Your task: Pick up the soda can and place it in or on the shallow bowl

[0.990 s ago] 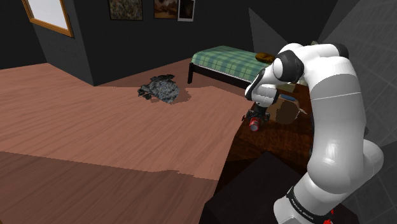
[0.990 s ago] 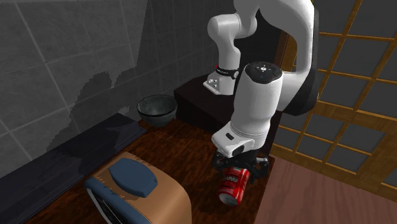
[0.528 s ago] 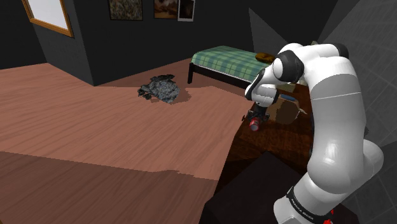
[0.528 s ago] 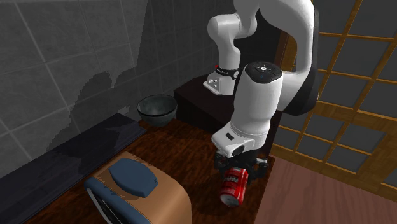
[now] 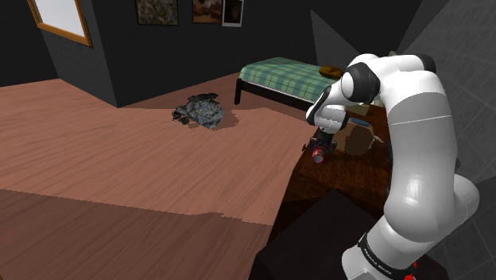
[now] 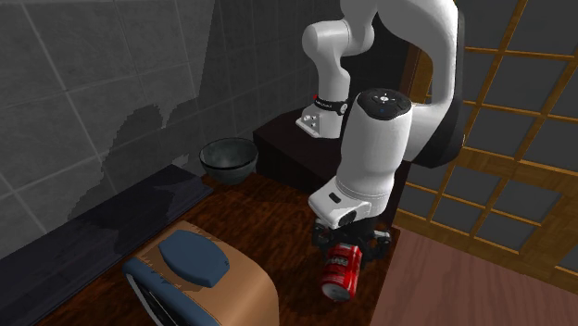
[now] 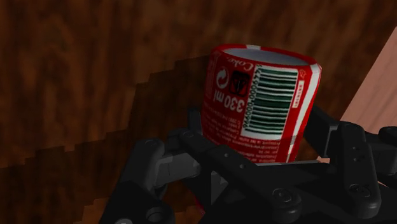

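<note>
Wrist view: my claw (image 7: 256, 130) is pinching the soda can (image 7: 257, 95). The two black fingers (image 7: 191, 127) press against its opposite sides, parted only by the can's width. The can is red with white trim at the rim. I can read "330 ml" in white on it, printed upside down next to a white circular arrow mark. Beside that is a small dark square emblem, then a white panel carrying a black barcode. A scrap of white script near the rim is cut off, and I cannot make it out.

In the second exterior view the claw (image 6: 348, 246) hangs under the white arm with the can (image 6: 341, 272) clasped below it, tilted. It is over the dark wood table (image 6: 269, 199), near the edge on that view's right. I cannot tell whether the can's lower end touches the wood. The shallow bowl (image 6: 228, 156), dark grey, sits well apart from the can, by the tiled wall and beside the dark stand (image 6: 282, 139).

In the shoulder view the claw (image 5: 320, 146) and the red can (image 5: 317, 156) are beside the table's edge.
</note>
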`<state>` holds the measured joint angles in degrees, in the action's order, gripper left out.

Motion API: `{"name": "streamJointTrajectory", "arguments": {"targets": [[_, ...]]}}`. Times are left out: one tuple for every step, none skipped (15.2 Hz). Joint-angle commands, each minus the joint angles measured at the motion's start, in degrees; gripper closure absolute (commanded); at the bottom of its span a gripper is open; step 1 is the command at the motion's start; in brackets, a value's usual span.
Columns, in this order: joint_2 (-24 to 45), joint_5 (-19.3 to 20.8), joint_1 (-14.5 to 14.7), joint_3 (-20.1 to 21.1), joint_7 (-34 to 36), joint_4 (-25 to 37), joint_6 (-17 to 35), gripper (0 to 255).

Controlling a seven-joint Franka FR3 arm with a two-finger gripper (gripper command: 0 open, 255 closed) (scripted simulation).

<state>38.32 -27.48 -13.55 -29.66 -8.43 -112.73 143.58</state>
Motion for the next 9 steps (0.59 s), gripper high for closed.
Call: {"name": "streamJointTrajectory", "arguments": {"targets": [[-0.4, 0.4, 0.3, -0.4, 0.2, -0.2, -0.6, 255], [-1.1, 0.8, 0.5, -0.7, 0.4, -0.4, -1.1, 255], [-1.7, 1.2, 0.8, -1.1, 0.6, -0.5, -1.5, 255], [-2.3, 1.6, 1.1, -1.5, 0.9, -0.7, -2.0, 255], [-2.9, 2.0, 1.4, -1.9, 1.1, -0.8, -2.5, 255], [-3.5, 2.4, 1.7, -2.3, 1.4, -0.9, -2.9, 255], [-4.1, 2.8, 2.0, -2.7, 1.6, -1.0, -3.4, 255], [-4.7, 3.2, 2.3, -3.1, 1.8, -1.1, -3.9, 255], [-5.3, 3.6, 2.6, -3.4, 2.1, -1.2, -4.4, 255]]}}
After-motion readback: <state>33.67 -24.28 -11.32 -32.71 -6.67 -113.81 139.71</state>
